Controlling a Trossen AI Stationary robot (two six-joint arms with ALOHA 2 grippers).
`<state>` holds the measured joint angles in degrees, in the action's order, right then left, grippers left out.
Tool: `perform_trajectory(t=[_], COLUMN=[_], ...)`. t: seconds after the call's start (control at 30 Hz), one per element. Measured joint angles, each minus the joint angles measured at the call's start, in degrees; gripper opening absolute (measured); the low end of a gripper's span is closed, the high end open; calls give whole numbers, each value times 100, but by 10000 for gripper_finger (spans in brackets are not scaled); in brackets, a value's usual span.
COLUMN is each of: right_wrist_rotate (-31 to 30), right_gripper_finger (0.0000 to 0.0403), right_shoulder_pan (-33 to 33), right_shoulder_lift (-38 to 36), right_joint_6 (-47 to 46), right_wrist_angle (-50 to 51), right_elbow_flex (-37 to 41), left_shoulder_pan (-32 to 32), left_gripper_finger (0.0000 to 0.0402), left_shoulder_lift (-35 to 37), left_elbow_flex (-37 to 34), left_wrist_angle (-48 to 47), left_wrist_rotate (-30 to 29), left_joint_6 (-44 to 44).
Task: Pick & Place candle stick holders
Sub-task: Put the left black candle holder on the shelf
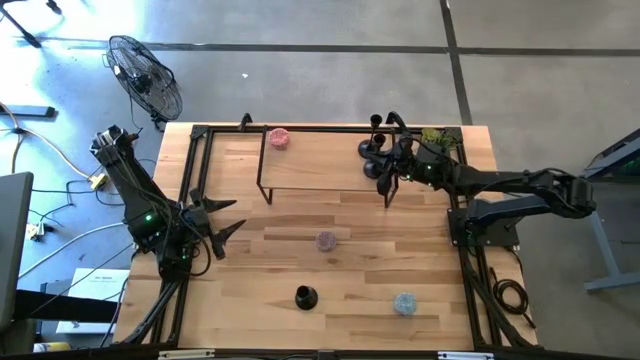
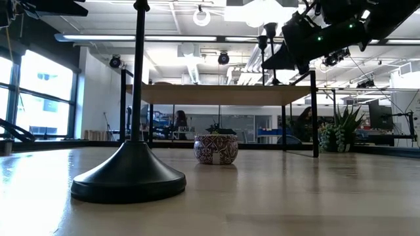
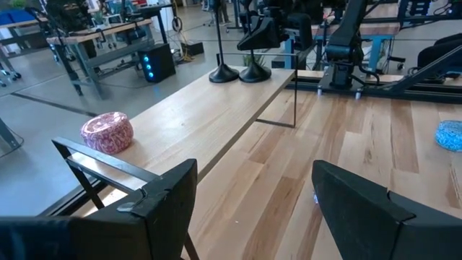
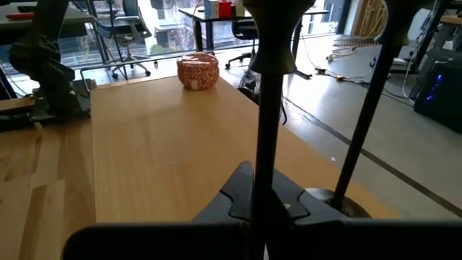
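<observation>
Two black candle stick holders stand at the right end of the raised wooden shelf [image 1: 320,165]: one toward the far edge [image 1: 373,147] and one nearer [image 1: 374,169]. My right gripper [image 1: 390,165] reaches in from the table's right and is shut on the nearer one's stem. A third holder [image 1: 305,296] stands on its round base on the table near the front edge, large in the low view [image 2: 128,177]. My left gripper [image 1: 228,215] hovers open over the table's left side, holding nothing. My right gripper pinches the nearer holder's thin stem [image 4: 264,155] between its two fingers [image 4: 238,189], low on the stem. The fingers come about level from the table's right and lie across the upright stem. The base [image 3: 254,74] looks set on the shelf; the fingers hide it in the wrist view.
A pink tin [image 1: 279,138] sits at the shelf's left end. A purple tin [image 1: 326,240] stands mid-table and a blue one [image 1: 404,303] near the front right. The shelf's thin black legs [image 1: 388,195] stand close to my right gripper. A small plant [image 1: 435,138] is at the far right corner.
</observation>
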<state>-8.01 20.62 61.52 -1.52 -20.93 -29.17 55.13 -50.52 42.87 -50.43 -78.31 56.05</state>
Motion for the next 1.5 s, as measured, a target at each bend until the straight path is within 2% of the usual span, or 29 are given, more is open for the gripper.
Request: perform_trajectory(t=[0.63,0.87,1.2,1.5], right_wrist_rotate=[-258,-539,-512,-234], right_gripper_finger=[0,0,0,41], right_shoulder_pan=[0,0,-2,1], right_shoulder_lift=[-1,-4,-4,2], right_joint_6=[-107,-107,-139,-153], right_wrist_angle=[144,250,271,391], right_elbow_flex=[2,4,4,24], left_shoulder_pan=[0,0,0,0], left_gripper_finger=[269,269,269,269], left_shoulder_lift=[0,0,1,1], left_elbow_flex=[2,2,2,2], left_wrist_angle=[4,31,62,96], left_wrist_rotate=[102,107,136,141], left_joint_6=[3,5,2,2])
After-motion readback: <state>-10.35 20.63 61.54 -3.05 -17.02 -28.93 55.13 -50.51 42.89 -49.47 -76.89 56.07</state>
